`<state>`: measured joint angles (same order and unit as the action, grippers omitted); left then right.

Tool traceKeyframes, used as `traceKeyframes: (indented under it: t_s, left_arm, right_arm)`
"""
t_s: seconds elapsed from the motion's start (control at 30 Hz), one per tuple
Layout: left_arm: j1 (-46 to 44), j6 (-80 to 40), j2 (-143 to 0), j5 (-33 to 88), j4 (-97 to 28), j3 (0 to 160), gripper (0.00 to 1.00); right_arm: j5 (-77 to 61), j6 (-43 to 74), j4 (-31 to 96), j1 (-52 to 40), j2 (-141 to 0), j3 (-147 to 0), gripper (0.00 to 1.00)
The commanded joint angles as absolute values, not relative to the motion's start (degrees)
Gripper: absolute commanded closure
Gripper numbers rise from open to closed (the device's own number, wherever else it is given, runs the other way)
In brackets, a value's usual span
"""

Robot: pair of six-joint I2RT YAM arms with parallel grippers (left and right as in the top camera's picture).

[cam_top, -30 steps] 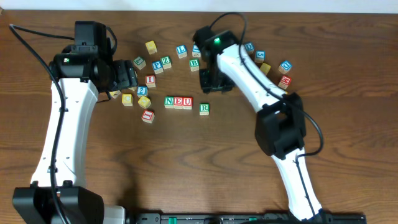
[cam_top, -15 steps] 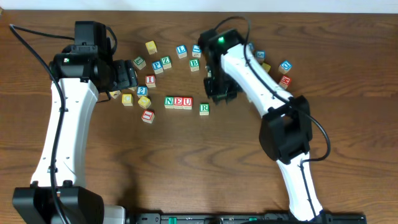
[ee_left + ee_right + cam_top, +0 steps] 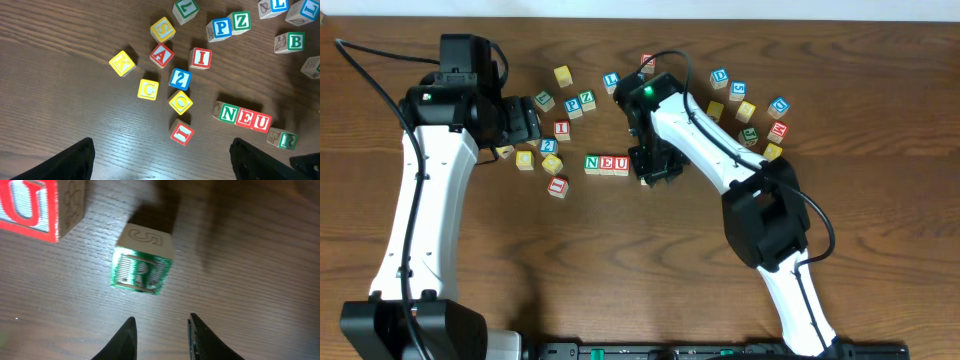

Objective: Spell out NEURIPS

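Overhead: on the bench (image 3: 620, 260) the N cube (image 3: 592, 163), E cube (image 3: 607, 164) and U cube (image 3: 621, 164) sit touching in one row. The right tool (image 3: 651, 168) hangs just right of the U cube and hides what lies under it. The left tool (image 3: 525, 120) is well off to the left among loose cubes, near a red I cube (image 3: 561, 129) and a blue P cube (image 3: 573, 107).

Left wrist: the left tool's fingers are spread wide over bare wood, with nothing between them. Beyond them the row reads N, E, U, and the green R cube (image 3: 286, 140) lies just past the U, set slightly out of line. A yellow S cube (image 3: 163, 29) sits at the far edge of a loose cluster.

Right wrist: the R cube lies skewed just beyond the fingertips, beside the U cube and apart from it. The right tool's fingers stand a narrow gap apart, pinching nothing.
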<state>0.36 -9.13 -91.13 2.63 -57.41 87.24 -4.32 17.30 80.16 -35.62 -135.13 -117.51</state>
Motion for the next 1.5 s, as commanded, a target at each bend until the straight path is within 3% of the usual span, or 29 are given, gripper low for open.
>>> traceKeyframes:
  t_s: [0.0,1.47]
  left_arm:
    - [0.6,-8.8,-91.4,2.1,-57.6,88.4,0.15]
    - [0.6,-8.8,-91.4,2.1,-57.5,88.4,0.15]
  right_arm:
    - [-4.5,16.7,79.6,-36.2,-134.2,-116.0,0.71]
    - [-4.7,16.6,70.5,-37.1,-134.2,-109.4,0.75]
